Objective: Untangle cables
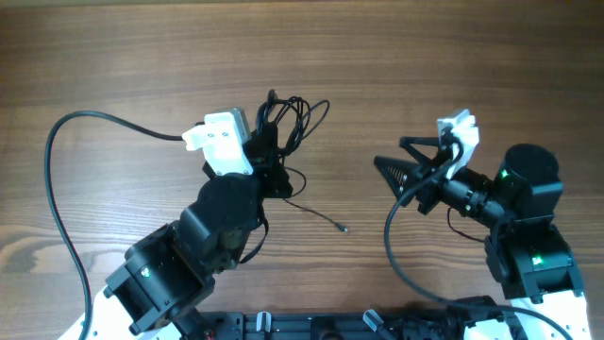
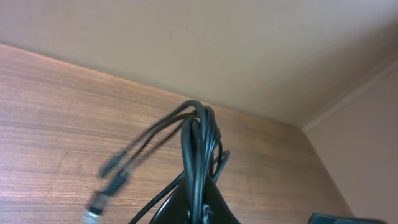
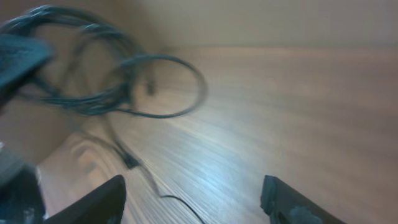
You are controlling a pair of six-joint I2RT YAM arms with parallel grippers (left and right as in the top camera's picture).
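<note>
The cables [image 1: 288,118] are thin black cords bunched in loops at the table's middle back. One loose strand [image 1: 316,212] trails right to a small plug. My left gripper [image 1: 269,156] is shut on the bundle; in the left wrist view the looped cords [image 2: 198,143] rise from between its fingers [image 2: 202,211], with blurred plugs [image 2: 109,180] hanging to the left. My right gripper [image 1: 389,173] is open and empty, right of the bundle. The right wrist view shows the loops [image 3: 118,81] blurred at the upper left.
The wood table [image 1: 453,57] fills the view. A thicker black wire [image 1: 66,189] arcs from the left arm's white camera unit across the left side. Another thick wire [image 1: 392,246] curves below the right arm.
</note>
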